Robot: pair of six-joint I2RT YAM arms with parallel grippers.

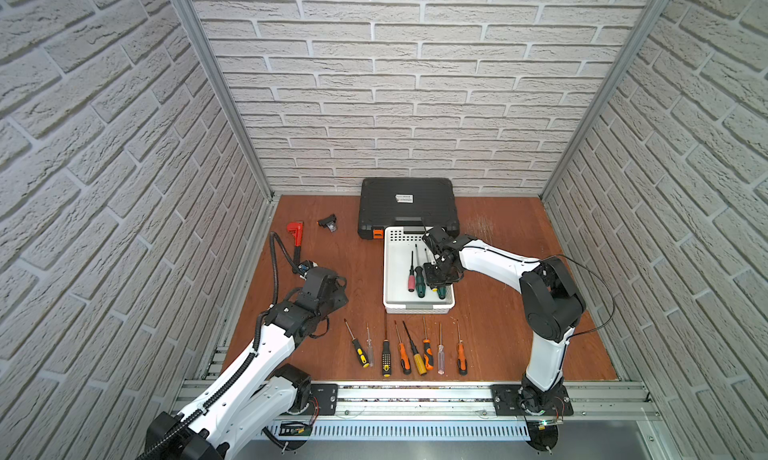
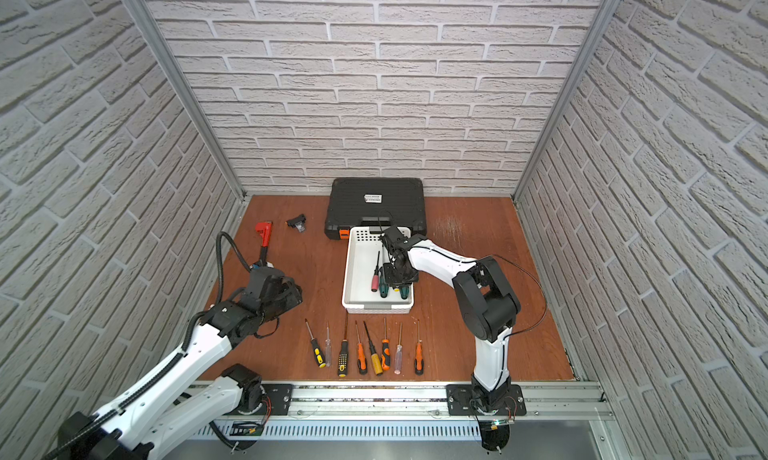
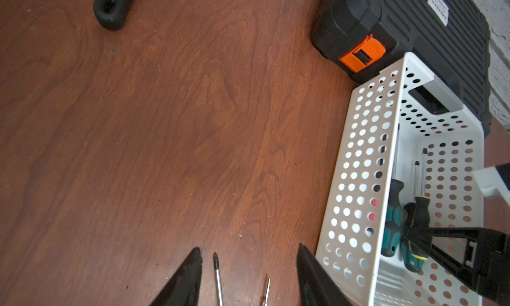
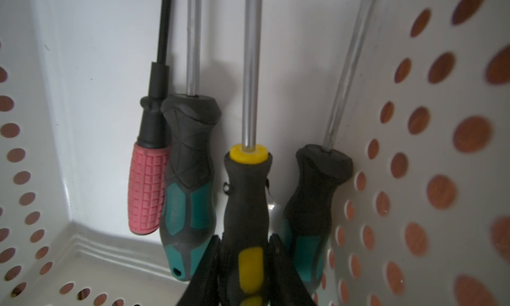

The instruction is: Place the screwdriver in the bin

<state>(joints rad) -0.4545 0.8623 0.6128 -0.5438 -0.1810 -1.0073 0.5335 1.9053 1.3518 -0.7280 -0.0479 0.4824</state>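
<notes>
My right gripper (image 4: 245, 237) is shut on the black-and-yellow handle of a screwdriver (image 4: 247, 202). It holds the tool down inside the white perforated bin (image 1: 390, 271), at the near right part, shaft pointing toward the far end. In both top views the right gripper (image 1: 440, 277) (image 2: 399, 279) sits low over the bin (image 2: 353, 271). The held screwdriver (image 3: 420, 216) also shows in the left wrist view. My left gripper (image 3: 249, 256) is open above bare table left of the bin (image 3: 358, 166), with nothing between its fingers.
Three other screwdrivers lie in the bin: a pink-handled one (image 4: 147, 191) and two teal-and-black ones (image 4: 189, 185) (image 4: 314, 194). Several screwdrivers (image 1: 405, 350) lie in a row near the front. A black tool case (image 1: 407, 206) stands behind the bin; a red wrench (image 1: 296, 233) lies far left.
</notes>
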